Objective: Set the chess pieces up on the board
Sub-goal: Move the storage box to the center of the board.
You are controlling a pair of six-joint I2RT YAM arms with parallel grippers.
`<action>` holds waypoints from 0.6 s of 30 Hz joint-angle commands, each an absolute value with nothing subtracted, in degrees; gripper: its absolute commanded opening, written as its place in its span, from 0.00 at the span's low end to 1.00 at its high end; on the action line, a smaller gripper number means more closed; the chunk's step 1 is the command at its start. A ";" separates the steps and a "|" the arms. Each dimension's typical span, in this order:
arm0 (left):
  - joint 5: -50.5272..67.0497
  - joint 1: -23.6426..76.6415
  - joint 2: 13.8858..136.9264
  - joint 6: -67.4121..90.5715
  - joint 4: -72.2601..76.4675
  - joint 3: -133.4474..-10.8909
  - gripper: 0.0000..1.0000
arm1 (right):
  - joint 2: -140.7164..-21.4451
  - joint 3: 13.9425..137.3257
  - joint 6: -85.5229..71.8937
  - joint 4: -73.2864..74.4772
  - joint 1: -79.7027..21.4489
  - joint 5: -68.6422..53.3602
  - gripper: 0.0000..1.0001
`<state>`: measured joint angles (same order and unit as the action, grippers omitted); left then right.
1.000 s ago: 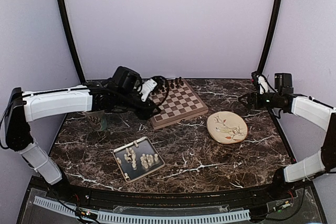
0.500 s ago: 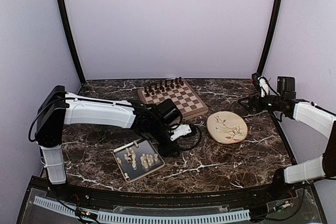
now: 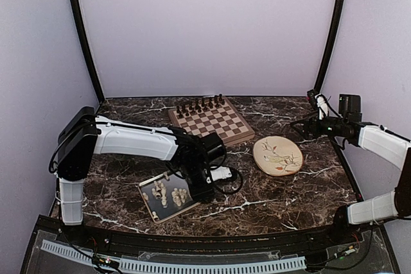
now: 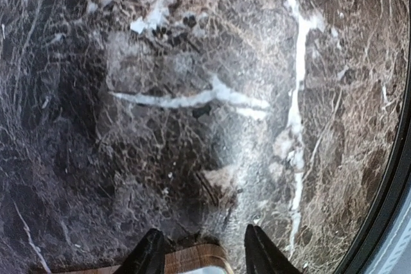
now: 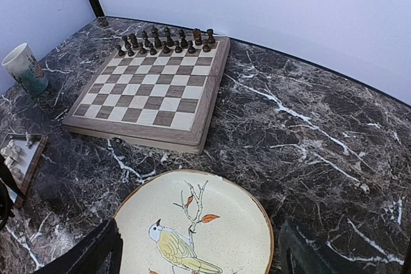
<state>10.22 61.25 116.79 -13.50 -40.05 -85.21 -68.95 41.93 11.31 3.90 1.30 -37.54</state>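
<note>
The board [image 3: 212, 122] lies at the back middle, with the dark brown pieces [image 3: 201, 104] lined along its far edge. They also show in the right wrist view [image 5: 164, 43] on the board [image 5: 151, 94]. Several cream-white pieces [image 3: 169, 194] lie in a grey tray [image 3: 149, 187] at the front left. My left gripper [image 3: 200, 192] is open and empty, low over the tray's right corner. In the left wrist view its fingers [image 4: 152, 255] straddle that corner [image 4: 192, 258]. My right gripper [image 3: 300, 126] is open and empty above the table's right side.
A round plate with a bird on it [image 3: 277, 155] lies right of the board, below my right gripper [image 5: 202, 258]. A mug [image 5: 24, 68] stands at the far left. The tray's edge [image 5: 31, 158] shows at the left of the right wrist view.
My left arm swung from the board's left side down and forward to the tray's right corner. The right arm barely moved.
</note>
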 commanded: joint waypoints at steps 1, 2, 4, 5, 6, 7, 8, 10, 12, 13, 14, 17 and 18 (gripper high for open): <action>7.05 61.26 115.55 -14.44 -44.14 -82.33 0.42 | -69.48 41.48 11.87 1.36 1.71 -38.57 0.84; 6.57 61.26 115.27 -14.27 -44.30 -81.67 0.40 | -69.63 41.46 11.87 1.35 1.73 -38.58 0.84; 5.42 61.26 114.57 -13.93 -44.49 -80.03 0.38 | -69.84 41.49 11.87 1.27 1.75 -38.69 0.84; 4.75 61.26 114.18 -13.68 -44.47 -79.02 0.37 | -69.93 41.50 11.87 1.32 1.72 -38.74 0.84; 4.00 61.26 113.66 -13.44 -44.63 -78.21 0.37 | -70.01 41.49 11.81 1.27 1.63 -38.83 0.84; 3.36 61.26 113.19 -13.04 -44.76 -77.42 0.36 | -70.09 41.51 11.78 1.16 1.60 -38.92 0.84; 2.55 61.26 112.67 -12.76 -45.00 -76.74 0.35 | -70.17 41.54 11.78 1.20 1.57 -38.98 0.83; 1.15 61.26 111.50 -12.01 -45.42 -74.91 0.34 | -70.21 41.47 11.78 1.10 1.59 -39.04 0.83; 0.03 61.17 110.08 -11.12 -45.60 -72.96 0.34 | -70.23 41.47 11.78 1.11 1.64 -39.07 0.83; -0.55 61.13 109.24 -10.49 -45.55 -72.02 0.34 | -70.30 41.48 11.78 1.12 1.64 -39.11 0.83; -0.90 61.09 108.43 -10.03 -45.49 -71.00 0.34 | -70.33 41.45 11.78 1.13 1.66 -39.11 0.83; -1.45 60.70 106.20 -8.80 -45.07 -68.18 0.34 | -70.49 41.45 11.69 1.02 1.50 -39.25 0.83; -1.49 60.53 105.57 -8.46 -44.89 -67.31 0.34 | -70.59 41.47 11.69 0.96 1.50 -39.05 0.83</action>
<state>1.30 61.25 108.90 -10.90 -40.47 -71.44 -69.97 41.93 11.53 3.33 1.30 -38.09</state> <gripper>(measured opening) 0.341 0.835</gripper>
